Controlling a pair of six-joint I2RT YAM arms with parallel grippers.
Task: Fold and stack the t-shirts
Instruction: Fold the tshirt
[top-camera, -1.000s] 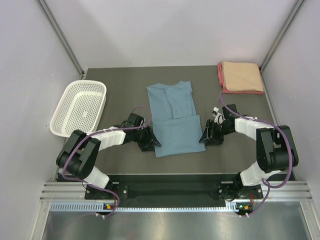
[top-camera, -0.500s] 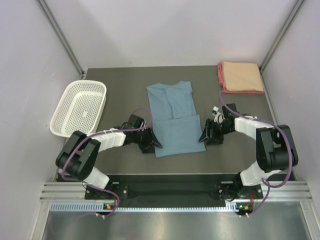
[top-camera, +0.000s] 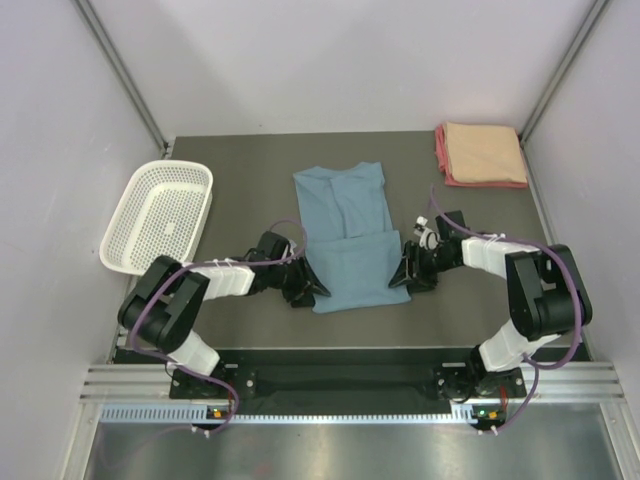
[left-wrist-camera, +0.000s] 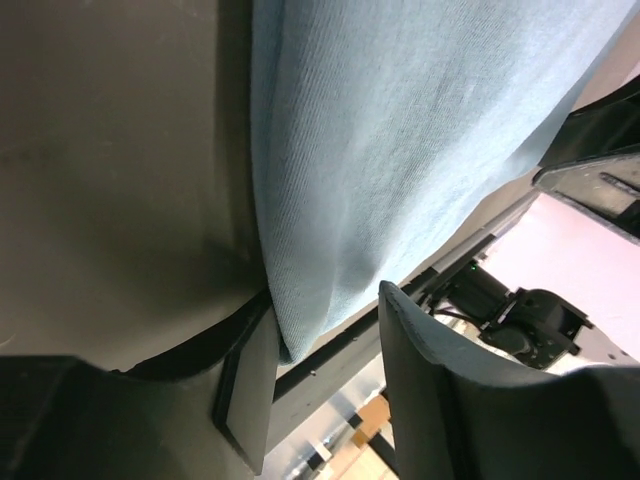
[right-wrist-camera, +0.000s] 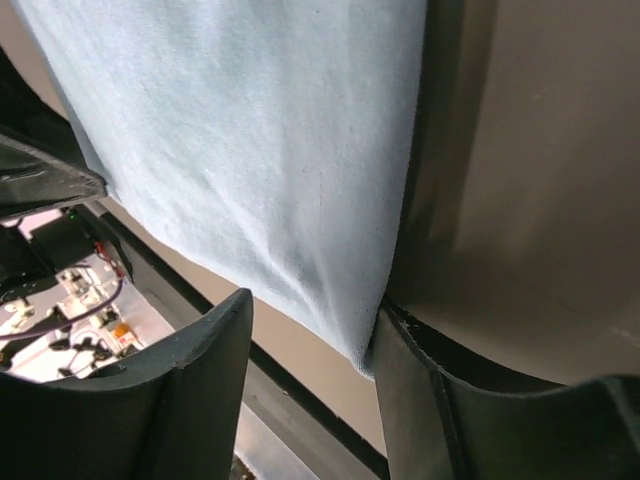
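A dusty blue-grey t-shirt (top-camera: 345, 235) lies partly folded at the middle of the dark table, its near part doubled over. My left gripper (top-camera: 308, 291) is open at the shirt's near left corner; the left wrist view shows the cloth (left-wrist-camera: 400, 150) edge against one open finger (left-wrist-camera: 245, 390). My right gripper (top-camera: 404, 273) is open at the near right corner; the right wrist view shows the cloth (right-wrist-camera: 260, 150) between the spread fingers, touching the right finger (right-wrist-camera: 420, 400). A peach shirt (top-camera: 484, 151) lies folded on a pink-red one (top-camera: 441, 160) at the far right corner.
A white mesh basket (top-camera: 160, 214) stands at the left side of the table. Grey walls close in on both sides. The table's near edge and a metal rail (top-camera: 350, 385) run below the arm bases.
Both grippers have slid inward along the table to the blue shirt's near corners, so that the cloth edges now lie between their open fingers. The shirt itself lies as before.
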